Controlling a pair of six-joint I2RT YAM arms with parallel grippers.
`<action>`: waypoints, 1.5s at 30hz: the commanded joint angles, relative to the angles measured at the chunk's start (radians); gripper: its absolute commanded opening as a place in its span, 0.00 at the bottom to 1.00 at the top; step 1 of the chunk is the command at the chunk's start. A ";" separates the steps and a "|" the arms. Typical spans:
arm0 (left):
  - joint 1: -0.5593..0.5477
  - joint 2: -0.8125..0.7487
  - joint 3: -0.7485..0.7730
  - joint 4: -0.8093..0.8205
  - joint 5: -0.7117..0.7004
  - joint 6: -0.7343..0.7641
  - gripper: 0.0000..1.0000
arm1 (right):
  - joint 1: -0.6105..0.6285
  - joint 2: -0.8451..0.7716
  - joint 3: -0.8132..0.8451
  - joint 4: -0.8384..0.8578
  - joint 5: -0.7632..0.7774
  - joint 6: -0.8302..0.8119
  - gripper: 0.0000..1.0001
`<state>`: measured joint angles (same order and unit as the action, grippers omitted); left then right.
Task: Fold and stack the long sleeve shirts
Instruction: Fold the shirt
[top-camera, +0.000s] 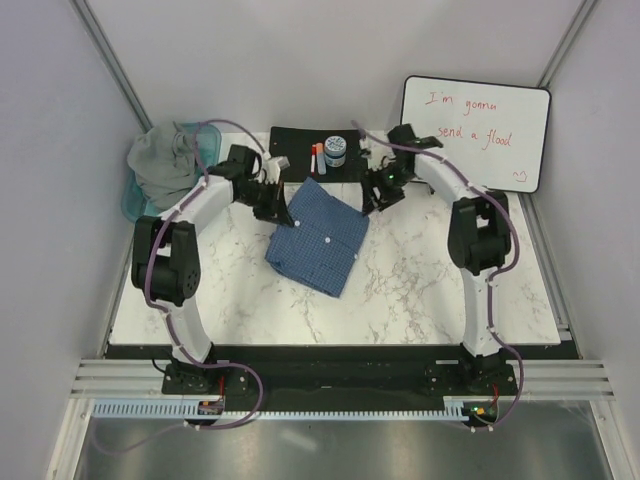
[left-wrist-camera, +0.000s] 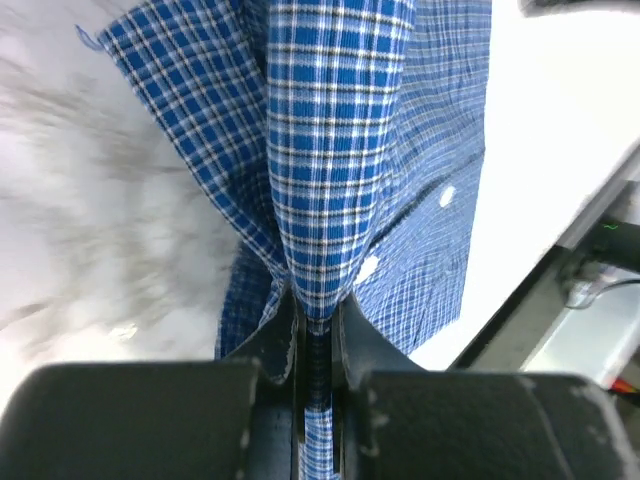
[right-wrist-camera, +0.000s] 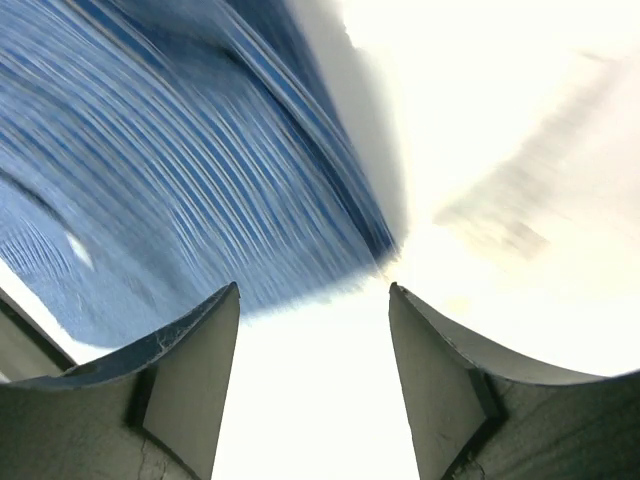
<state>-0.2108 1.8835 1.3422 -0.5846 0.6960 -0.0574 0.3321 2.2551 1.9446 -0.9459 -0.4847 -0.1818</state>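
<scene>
Left wrist view: left hand (left-wrist-camera: 318, 305) is clamping the checked shirt (left-wrist-camera: 340, 150) mid-fold, right hand (right-wrist-camera: 313, 290) gaping empty; next likely needing a carry-across.

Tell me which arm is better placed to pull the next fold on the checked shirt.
Left, probably: the left gripper is shut on the checked shirt, while the right gripper stands open and empty beside its edge.

I operated in a robotics lab test cell. Indicators were as follows: plain white panel walls (top-camera: 300, 60) on aluminium framing (top-camera: 105, 55) enclosed a marble-pattern table (top-camera: 420, 290). My two arms (top-camera: 175, 260) were bolted to a black base plate (top-camera: 340, 375) with exposed cables (top-camera: 262, 392). A whiteboard (top-camera: 477, 130) leaned at the back, bearing red handwriting.
</scene>
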 joint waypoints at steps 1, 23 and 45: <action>0.002 -0.049 0.259 -0.294 -0.229 0.259 0.02 | -0.109 -0.133 -0.013 -0.054 -0.084 0.025 0.70; -0.708 0.216 0.262 -0.288 -0.871 0.253 0.02 | -0.323 -0.310 -0.523 -0.004 -0.307 0.011 0.70; -0.412 -0.029 0.359 -0.366 -0.394 0.332 0.65 | -0.328 -0.355 -0.722 0.045 -0.396 0.036 0.65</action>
<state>-0.8120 1.8576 1.8267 -0.9791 0.2462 0.1577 -0.0612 1.8439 1.2011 -0.9405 -0.8124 -0.1562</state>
